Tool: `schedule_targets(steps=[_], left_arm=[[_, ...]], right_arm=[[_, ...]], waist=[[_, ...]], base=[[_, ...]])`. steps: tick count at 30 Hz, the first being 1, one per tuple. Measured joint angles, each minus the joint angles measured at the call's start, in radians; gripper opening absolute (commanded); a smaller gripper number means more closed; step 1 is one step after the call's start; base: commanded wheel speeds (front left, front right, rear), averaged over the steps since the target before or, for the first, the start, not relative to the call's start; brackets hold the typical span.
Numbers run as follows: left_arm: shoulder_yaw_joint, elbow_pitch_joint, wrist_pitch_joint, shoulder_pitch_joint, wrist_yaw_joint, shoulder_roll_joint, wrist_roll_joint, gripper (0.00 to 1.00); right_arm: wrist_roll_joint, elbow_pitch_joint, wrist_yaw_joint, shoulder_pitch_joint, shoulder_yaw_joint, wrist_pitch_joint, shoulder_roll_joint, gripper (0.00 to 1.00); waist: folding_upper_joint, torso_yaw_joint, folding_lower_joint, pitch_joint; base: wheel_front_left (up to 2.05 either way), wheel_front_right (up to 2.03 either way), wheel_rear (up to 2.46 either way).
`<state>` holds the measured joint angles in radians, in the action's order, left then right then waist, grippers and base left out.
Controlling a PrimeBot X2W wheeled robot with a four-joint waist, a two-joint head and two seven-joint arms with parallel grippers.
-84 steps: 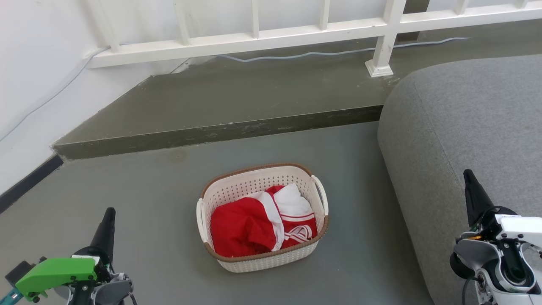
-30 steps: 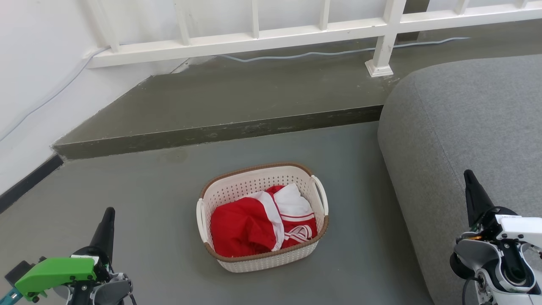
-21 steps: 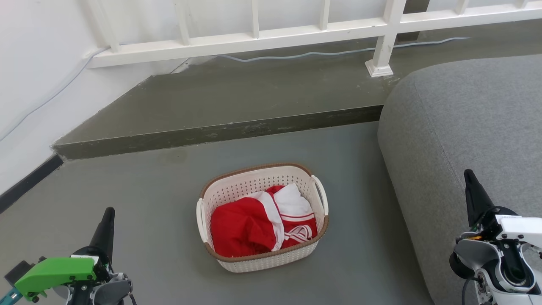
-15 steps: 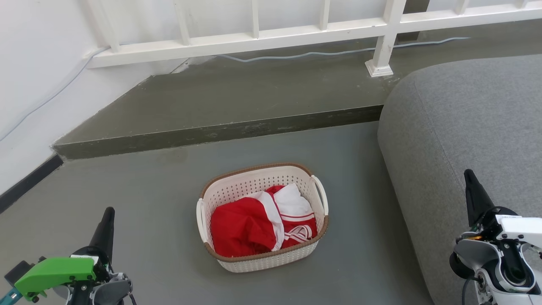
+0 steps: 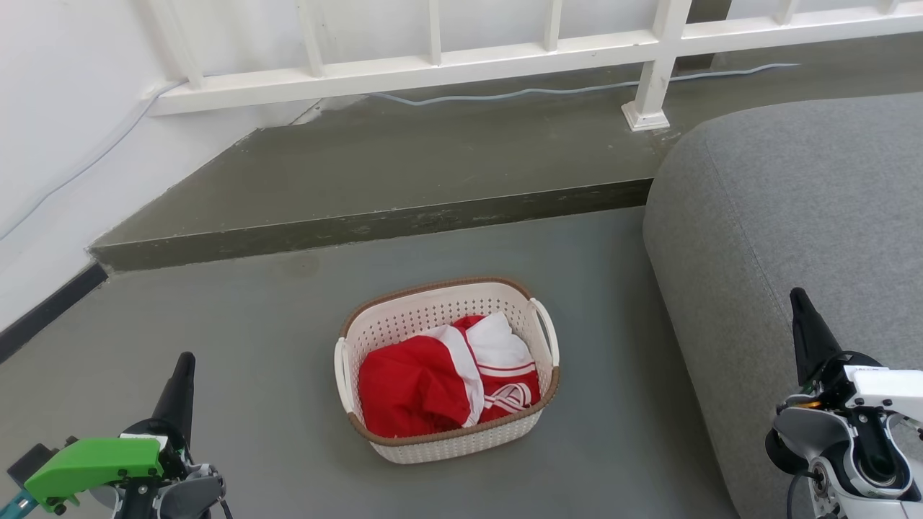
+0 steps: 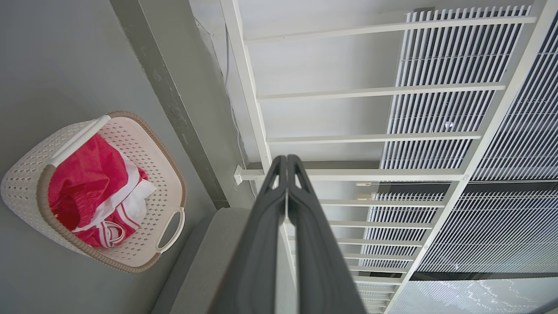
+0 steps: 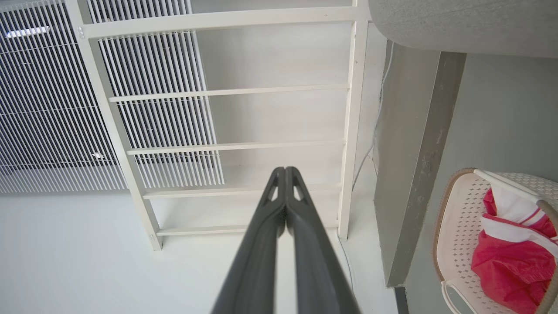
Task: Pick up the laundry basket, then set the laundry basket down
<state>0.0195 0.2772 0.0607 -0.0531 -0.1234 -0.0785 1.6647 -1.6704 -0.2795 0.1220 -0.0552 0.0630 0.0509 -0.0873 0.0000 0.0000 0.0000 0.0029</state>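
Observation:
The laundry basket (image 5: 404, 328) stands on the grey floor in the middle of the head view, cream-white and perforated with a brown rim, white loop handles on its two sides, and red-and-white clothing inside. It also shows at the left of the left wrist view (image 6: 26, 174) and at the right edge of the right wrist view (image 7: 457, 226). My left gripper (image 5: 186, 360) hangs at the lower left, well clear of the basket, fingers pressed together and holding nothing (image 6: 286, 159). My right gripper (image 5: 796, 295) is at the lower right over the sofa, also shut and empty (image 7: 284, 170).
A grey sofa (image 5: 793, 209) fills the right side, close to the basket's right handle. A raised dark step (image 5: 375, 223) crosses behind the basket, with a white railing (image 5: 505, 61) and a cable (image 5: 562, 90) beyond. A white wall (image 5: 58, 122) is at the left.

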Motion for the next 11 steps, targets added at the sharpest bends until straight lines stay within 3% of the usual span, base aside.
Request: schedule_targets(steps=[11], left_arm=[[0.001,0.0,0.0,0.0,0.0,0.002,0.0,0.0]], right_arm=[[0.0,0.0,0.0,0.0,0.001,0.003,0.0,0.0]], waist=[[0.0,0.0,0.0,0.0]], base=[[0.0,0.0,0.0]])
